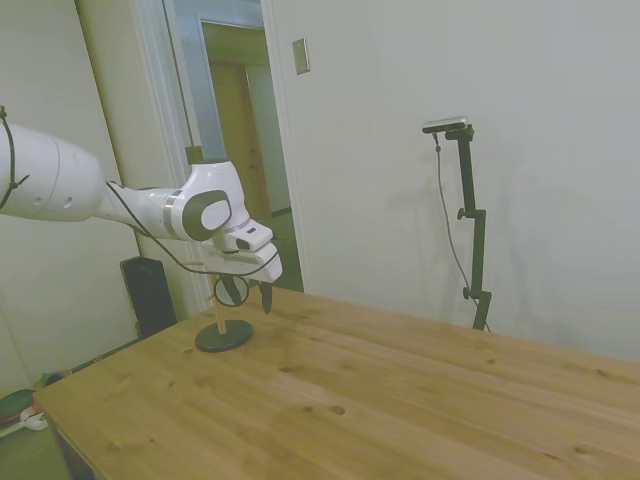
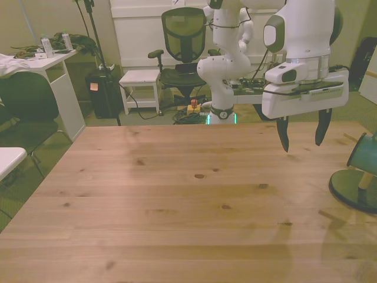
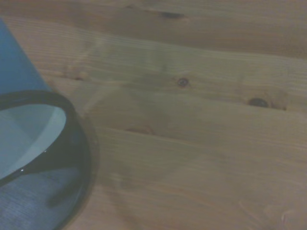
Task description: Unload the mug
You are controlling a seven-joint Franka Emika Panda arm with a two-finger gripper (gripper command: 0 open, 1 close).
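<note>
The light-blue mug (image 2: 364, 152) hangs tilted on a wooden peg stand with a dark round base (image 2: 352, 190), at the front view's right edge, partly cut off by the frame. In the side view the mug (image 1: 231, 290) shows its dark rim just above the stand base (image 1: 223, 336). My gripper (image 2: 303, 133) hovers above the table to the front view's left of the mug, open, with nothing between its dark fingers. In the side view the gripper (image 1: 256, 294) is level with the mug and close beside it. The wrist view catches the mug's blue wall (image 3: 18, 62) and white inside.
The wooden table (image 2: 177, 194) stretches wide toward the front view's left. Behind it stand an office chair (image 2: 184, 41), a white stool (image 2: 140, 78) and a white desk (image 2: 41, 65). A wall and a doorway (image 1: 240, 130) lie past the table in the side view.
</note>
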